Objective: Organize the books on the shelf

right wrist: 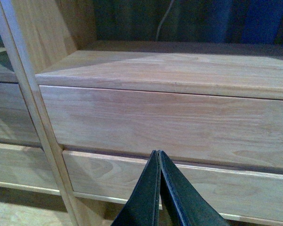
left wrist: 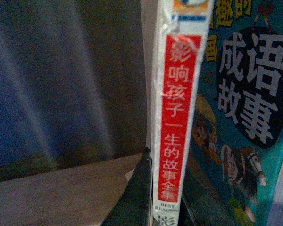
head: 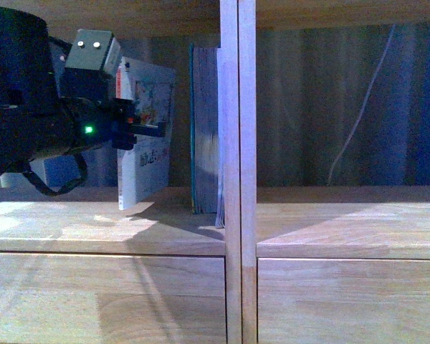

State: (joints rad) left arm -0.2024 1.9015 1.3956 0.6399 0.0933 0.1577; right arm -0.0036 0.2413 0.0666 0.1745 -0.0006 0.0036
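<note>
My left gripper (head: 140, 129) is shut on the thin pale paperback (head: 147, 136) and holds it upright in the left compartment of the light-wood shelf (head: 236, 179), its lower edge near the compartment floor. In the left wrist view the paperback's red-white spine (left wrist: 179, 117) sits between my dark fingers (left wrist: 134, 197). The teal-covered book (head: 204, 129) stands upright against the centre divider, a gap away from the paperback; its teal cover (left wrist: 245, 108) shows beside the spine. My right gripper (right wrist: 158, 188) is shut and empty in front of the drawer fronts (right wrist: 165, 122).
The right compartment (head: 344, 208) holds no books; a pale cable (head: 358, 115) hangs behind it against a dark backdrop. Drawer fronts (head: 107, 294) lie below both compartments. The left arm's black body (head: 21, 93) fills the upper left of the front view.
</note>
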